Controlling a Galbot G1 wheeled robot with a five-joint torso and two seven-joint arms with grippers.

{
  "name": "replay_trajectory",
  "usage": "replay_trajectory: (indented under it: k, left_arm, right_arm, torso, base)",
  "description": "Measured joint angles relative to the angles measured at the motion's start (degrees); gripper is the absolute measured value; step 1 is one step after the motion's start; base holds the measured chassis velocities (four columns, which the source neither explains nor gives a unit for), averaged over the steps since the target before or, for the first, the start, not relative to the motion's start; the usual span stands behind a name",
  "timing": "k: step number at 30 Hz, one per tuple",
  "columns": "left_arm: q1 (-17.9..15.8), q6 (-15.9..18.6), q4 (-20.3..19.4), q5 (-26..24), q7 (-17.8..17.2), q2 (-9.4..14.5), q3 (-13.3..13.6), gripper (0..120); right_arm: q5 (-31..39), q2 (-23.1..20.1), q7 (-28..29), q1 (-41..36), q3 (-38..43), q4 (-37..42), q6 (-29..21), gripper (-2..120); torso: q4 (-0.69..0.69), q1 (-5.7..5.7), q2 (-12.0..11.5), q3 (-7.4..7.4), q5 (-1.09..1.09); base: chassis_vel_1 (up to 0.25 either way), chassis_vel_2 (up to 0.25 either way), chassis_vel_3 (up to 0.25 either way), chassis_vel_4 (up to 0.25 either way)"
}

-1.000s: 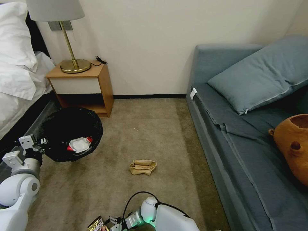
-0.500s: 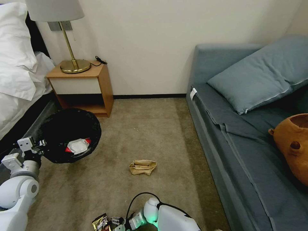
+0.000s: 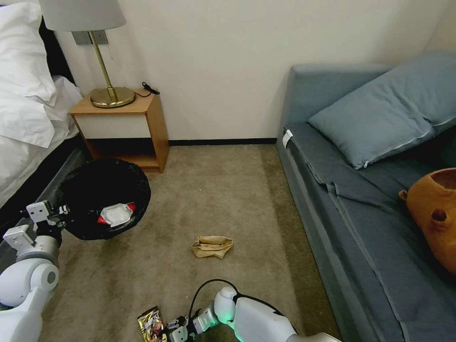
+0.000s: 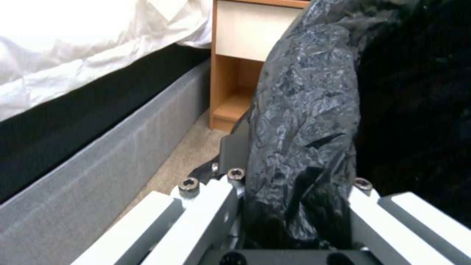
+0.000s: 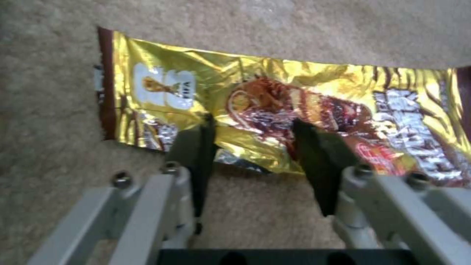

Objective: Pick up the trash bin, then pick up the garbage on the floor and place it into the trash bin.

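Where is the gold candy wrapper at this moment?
In the head view the gold candy wrapper lies flat on the carpet near the robot's base, between the open fingers of the right hand and nearer than the tan paper bag.
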Motion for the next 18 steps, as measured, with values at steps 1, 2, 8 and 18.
replay_trajectory:
  k: [1, 2, 8, 18]
  left_arm:
    - [-0.02, 0.0, 0.19, 0.15, 0.1, -0.21, 0.15, 3]
    - [-0.02, 0.0, 0.19, 0.15, 0.1, -0.21, 0.15, 3]
    - [-0.23, -0.04, 0.54, 0.36, 0.22, -0.47, 0.37, 3]
    - [0.11, -0.49, 1.43, 0.56, 0.83, -0.49, 0.36, 3]
  right_arm:
    - [-0.16, 0.0, -0.18, 0.05, 0.3, -0.33, 0.03, 31]
    - [-0.16, 0.0, -0.18, 0.05, 0.3, -0.33, 0.03, 31]
    - [-0.76, 0.0, -0.3, -0.09, 0.7, -1.11, 0.33, 8]
    - [-1.57, 0.02, -0.3, 0.13, 1.71, -2.45, 0.99, 0]
  torso:
    - [-0.01, 0.0, 0.0, 0.0, 0.0]
    - [-0.01, 0.0, 0.0, 0.0, 0.0]
    - [-0.01, 0.0, 0.0, 0.0, 0.0]
    - [-0.01, 0.0, 0.0, 0.0, 0.0]
  base:
    - [0.0, 0.0, 0.0, 0.0]
    - [0.0, 0.0, 0.0, 0.0]
    - [0.0, 0.0, 0.0, 0.0]
    - [0.0, 0.0, 0.0, 0.0]
